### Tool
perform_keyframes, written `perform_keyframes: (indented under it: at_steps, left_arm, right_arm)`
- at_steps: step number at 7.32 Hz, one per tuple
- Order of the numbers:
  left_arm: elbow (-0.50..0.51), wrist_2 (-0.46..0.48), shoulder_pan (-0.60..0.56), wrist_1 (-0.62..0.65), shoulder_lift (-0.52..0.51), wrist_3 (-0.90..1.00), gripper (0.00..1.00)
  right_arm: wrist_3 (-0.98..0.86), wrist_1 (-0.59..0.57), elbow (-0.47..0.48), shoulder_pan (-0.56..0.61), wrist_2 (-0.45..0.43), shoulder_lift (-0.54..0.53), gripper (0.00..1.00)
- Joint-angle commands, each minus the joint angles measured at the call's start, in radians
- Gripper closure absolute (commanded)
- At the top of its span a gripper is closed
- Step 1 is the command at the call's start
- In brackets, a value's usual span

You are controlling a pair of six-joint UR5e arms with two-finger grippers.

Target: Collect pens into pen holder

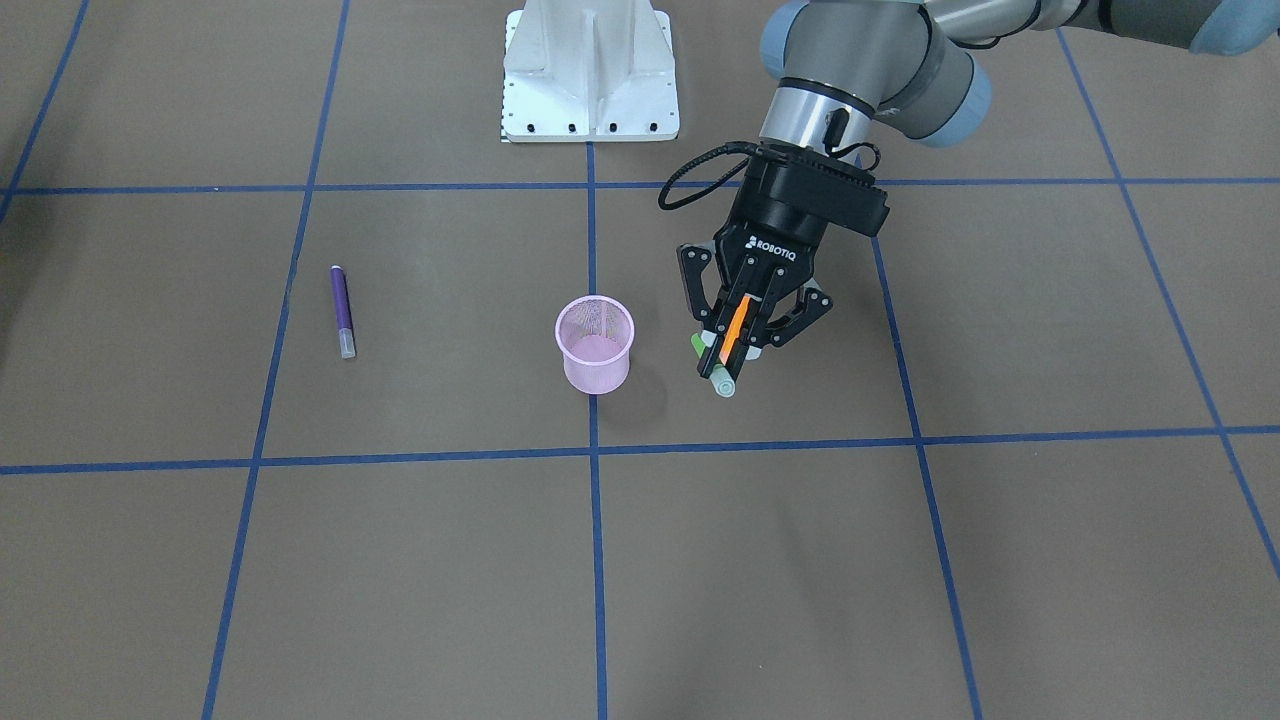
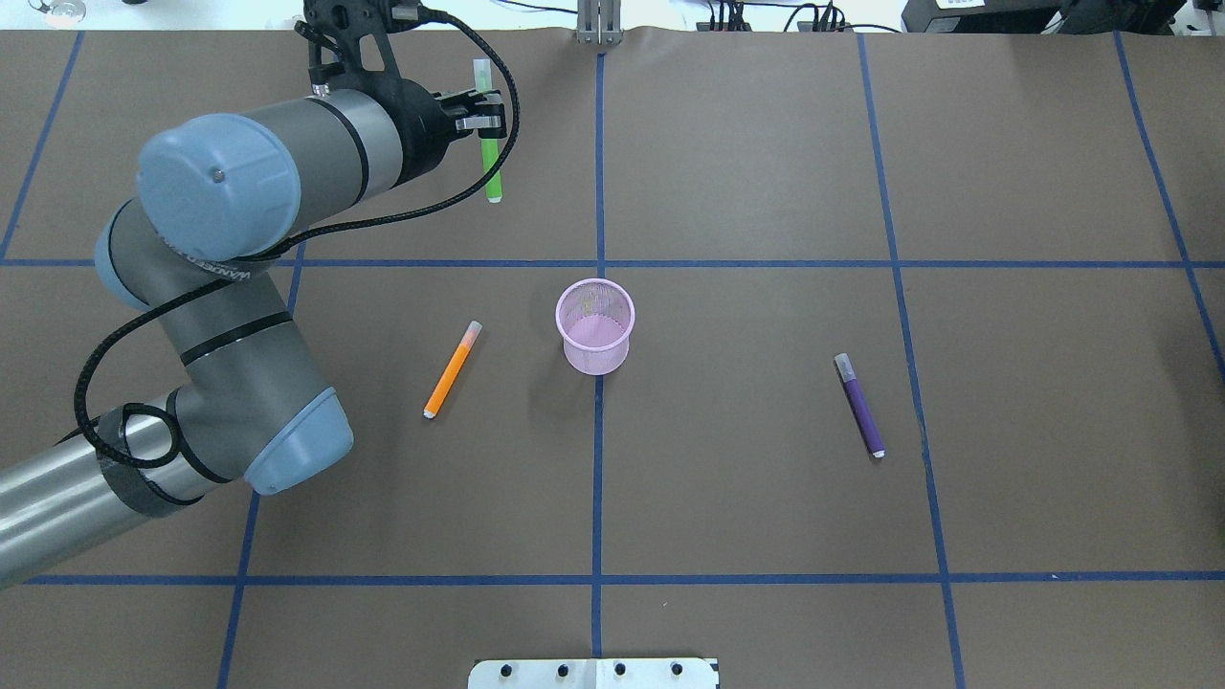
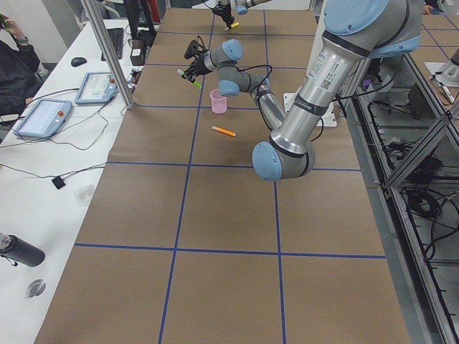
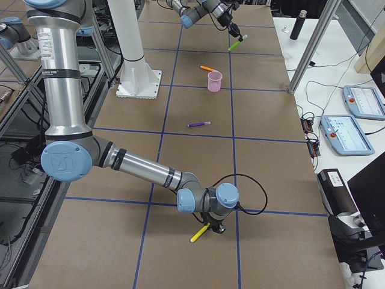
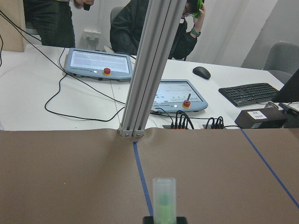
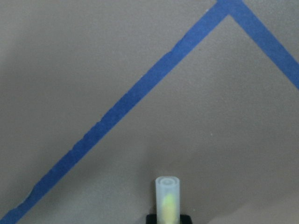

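Observation:
The pink mesh pen holder [image 2: 594, 330] stands upright at the table's middle. My left gripper [image 2: 490, 120] is shut on a green pen [image 2: 492, 163], raised above the table at the far left of the holder; its pale cap shows in the left wrist view [image 5: 164, 198]. An orange pen [image 2: 450, 370] lies on the table left of the holder. A purple pen [image 2: 859, 406] lies to its right. My right gripper [image 4: 210, 230] is low over the table's right end, out of the overhead view, shut on a yellow pen [image 6: 167, 200].
The white robot base [image 1: 588, 75] stands at the near table edge. Blue tape lines [image 2: 598, 478] grid the brown table. Operators' tablets [image 5: 100, 63], cables and an aluminium post [image 5: 149, 70] stand past the far edge.

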Motion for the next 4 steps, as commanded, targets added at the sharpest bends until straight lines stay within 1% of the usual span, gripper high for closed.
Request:
perform_keyframes:
  at_steps: [1,2,3,4]
  left_arm:
    - [-0.002,0.0,0.0,0.0,0.0,0.0,1.0]
    - [-0.005,0.0,0.0,-0.003,0.005,0.003,1.0]
    - [-0.009,0.006,0.005,-0.011,0.0,0.002,1.0]
    - [-0.011,0.047,0.046,-0.015,-0.003,-0.001,1.0]
  right_arm:
    - [0.006,-0.001,0.033,0.003,0.011,0.002,1.0]
    - [0.021,-0.018,0.085,0.02,0.041,0.006,1.0]
    - [0.099,-0.044,0.135,0.034,0.058,0.009,1.0]
    - [0.279,-0.041,0.177,0.034,0.069,0.011,1.0]
